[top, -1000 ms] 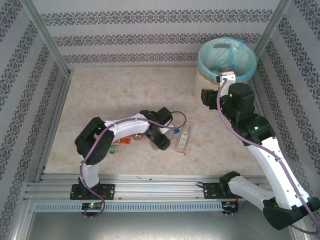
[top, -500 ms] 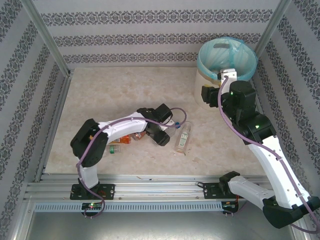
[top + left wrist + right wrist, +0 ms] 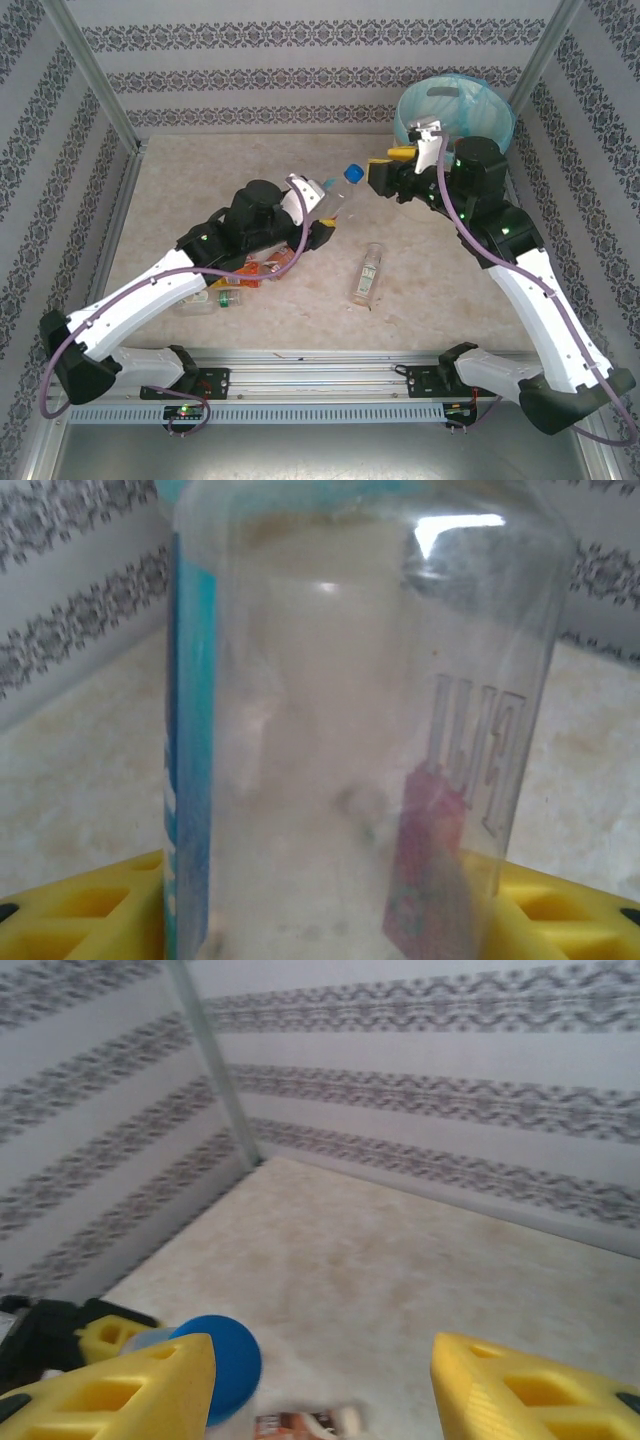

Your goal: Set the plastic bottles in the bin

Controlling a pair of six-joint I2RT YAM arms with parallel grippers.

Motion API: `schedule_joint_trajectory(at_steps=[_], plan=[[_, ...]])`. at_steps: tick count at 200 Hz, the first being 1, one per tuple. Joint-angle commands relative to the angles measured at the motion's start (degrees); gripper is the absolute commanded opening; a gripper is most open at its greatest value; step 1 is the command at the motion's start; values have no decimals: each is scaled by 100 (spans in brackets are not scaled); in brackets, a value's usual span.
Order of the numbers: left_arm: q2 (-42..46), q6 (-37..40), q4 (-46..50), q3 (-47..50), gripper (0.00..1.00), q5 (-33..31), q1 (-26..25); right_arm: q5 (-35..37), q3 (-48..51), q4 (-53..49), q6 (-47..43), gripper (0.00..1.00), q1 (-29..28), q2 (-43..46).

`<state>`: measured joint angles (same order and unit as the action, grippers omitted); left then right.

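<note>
The left gripper [image 3: 323,210] grasps a clear bottle [image 3: 338,192] with a blue cap [image 3: 352,173] and holds it up in the air over the table [image 3: 200,180]. The right gripper [image 3: 322,1385] has its yellow fingers [image 3: 530,1390] spread apart with nothing in them, just beside the cap. The bin [image 3: 470,100] stands in the far right corner. A second bottle [image 3: 368,273] lies on the table. A few small bottles [image 3: 240,290] lie under the left arm.

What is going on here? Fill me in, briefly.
The left gripper holds a clear blue-capped bottle lifted off the table, its cap toward the right gripper, which is open just beside the cap. It looks like a handover on the way to the bin. Other bottles lie on the table.
</note>
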<state>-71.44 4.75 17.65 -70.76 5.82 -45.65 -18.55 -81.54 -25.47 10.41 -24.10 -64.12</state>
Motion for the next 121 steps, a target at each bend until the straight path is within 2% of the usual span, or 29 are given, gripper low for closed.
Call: schedule_joint_trajectory(at_steps=[1,47,95,121], plan=[[204,277,-862,308,61,215,12,-914,-269,268,216,59,-138,-95],[447,184,-1032,422,59,352,16,-1872,-302,474,261,59,-277,-246],[669,206,-1402,687,59,583,13,-1751,-267,360,233,52,-349,-304],[705,240,-1450,721,59,675,12,-1799,-301,363,224,39,-385,-325]])
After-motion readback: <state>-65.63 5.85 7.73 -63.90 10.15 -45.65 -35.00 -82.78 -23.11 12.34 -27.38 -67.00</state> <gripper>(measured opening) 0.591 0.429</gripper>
